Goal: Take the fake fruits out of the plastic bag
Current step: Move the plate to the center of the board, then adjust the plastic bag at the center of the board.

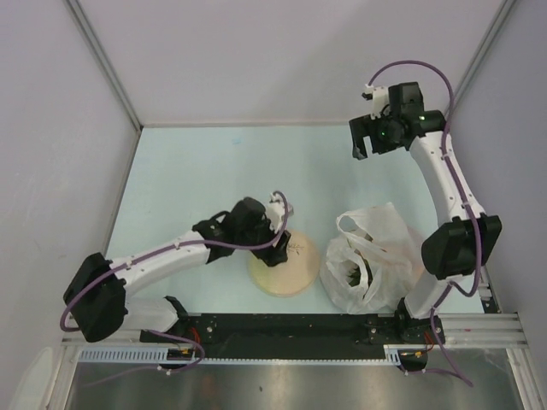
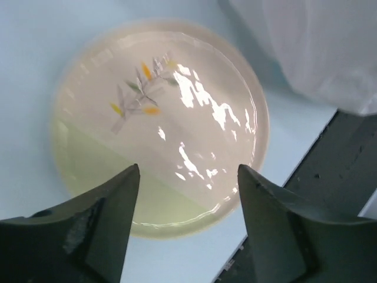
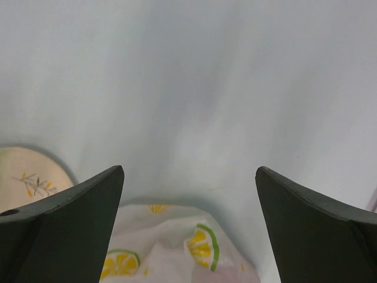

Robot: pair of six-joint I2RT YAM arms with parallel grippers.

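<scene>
Top external: left hand [image 1: 280, 249] spread over plate [image 1: 291, 278] beside plastic bag [image 1: 369, 266]; right hand [image 1: 359, 143] spread.

A pale blue tabletop [image 1: 214, 171] carries a round beige plate [image 1: 299, 270] near its front edge. The crinkly plastic bag [image 1: 373, 260] sits just right of the plate.

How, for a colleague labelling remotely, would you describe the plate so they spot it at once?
Find the black rail along the near edge. Just beyond its middle, under the left gripper, lies the plate: round, flat, beige, unlike the crinkly lemon-printed bag beside it.
</scene>
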